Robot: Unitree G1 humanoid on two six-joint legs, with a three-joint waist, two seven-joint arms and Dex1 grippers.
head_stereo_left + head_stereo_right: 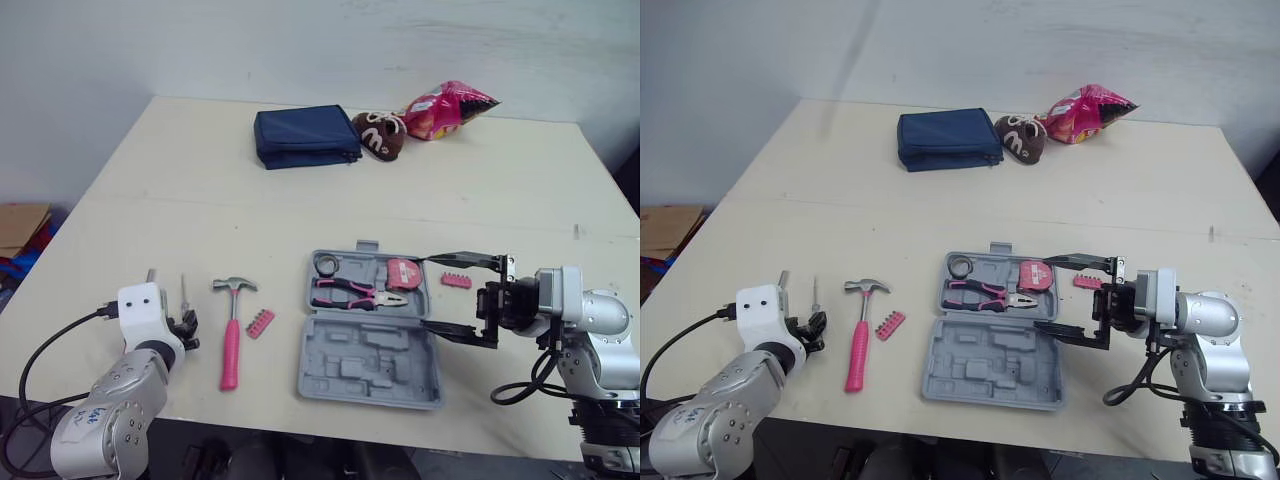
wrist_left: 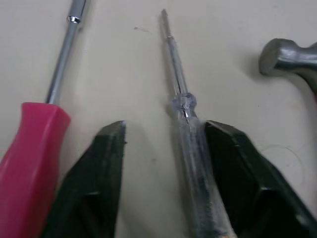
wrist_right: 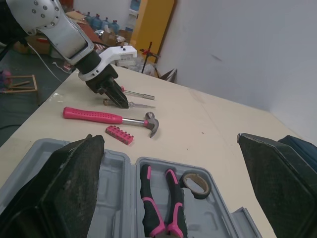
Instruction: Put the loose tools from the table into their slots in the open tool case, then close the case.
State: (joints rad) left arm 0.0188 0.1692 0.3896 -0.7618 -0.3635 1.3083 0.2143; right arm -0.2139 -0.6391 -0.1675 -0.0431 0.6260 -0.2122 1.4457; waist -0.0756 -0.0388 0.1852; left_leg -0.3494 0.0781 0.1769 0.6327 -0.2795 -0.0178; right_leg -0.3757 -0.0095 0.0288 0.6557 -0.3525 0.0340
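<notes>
At case point(image 1: 333, 377) edge, right tool point(image 1: 428, 291) spread wide

Open grey tool case point(image 1: 370, 365), pink hammer point(image 1: 231, 345) flat beside it

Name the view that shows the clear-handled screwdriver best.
Left wrist view: the clear-handled screwdriver lies close up between the left gripper's open fingers. Eye views show a thin sliver by that gripper; the right wrist view shows it small, beyond the hammer.

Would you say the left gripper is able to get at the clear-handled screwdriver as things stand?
Probably yes: the open left gripper straddles the clear-handled screwdriver; the pink-handled screwdriver lies outside its fingers.
</notes>
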